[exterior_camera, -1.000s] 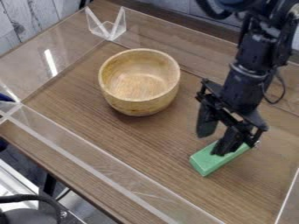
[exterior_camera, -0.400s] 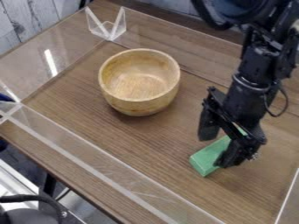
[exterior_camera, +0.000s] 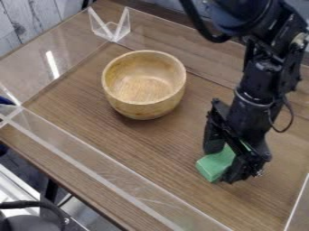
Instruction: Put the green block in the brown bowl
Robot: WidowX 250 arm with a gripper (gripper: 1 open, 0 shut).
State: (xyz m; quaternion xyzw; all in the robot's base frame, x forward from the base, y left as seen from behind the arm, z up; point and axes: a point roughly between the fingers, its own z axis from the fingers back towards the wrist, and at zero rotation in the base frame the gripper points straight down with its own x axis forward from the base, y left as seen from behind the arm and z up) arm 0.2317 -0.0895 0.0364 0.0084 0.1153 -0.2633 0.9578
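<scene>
Green block under the spread gripper, brown bowl apart

A wooden table (exterior_camera: 90, 135) is seen beneath everything. On it, the black robot arm (exterior_camera: 248, 77) is stretched down from the upper right. The brown bowl (exterior_camera: 144, 86) is placed upright, to the left of the arm in the view. The gripper (exterior_camera: 226, 165) is held low with its jaws spread. The green block (exterior_camera: 214, 166) is seen lying on the table, partly hidden by the gripper, well apart from the bowl. Whether it is touched cannot be told.
</scene>
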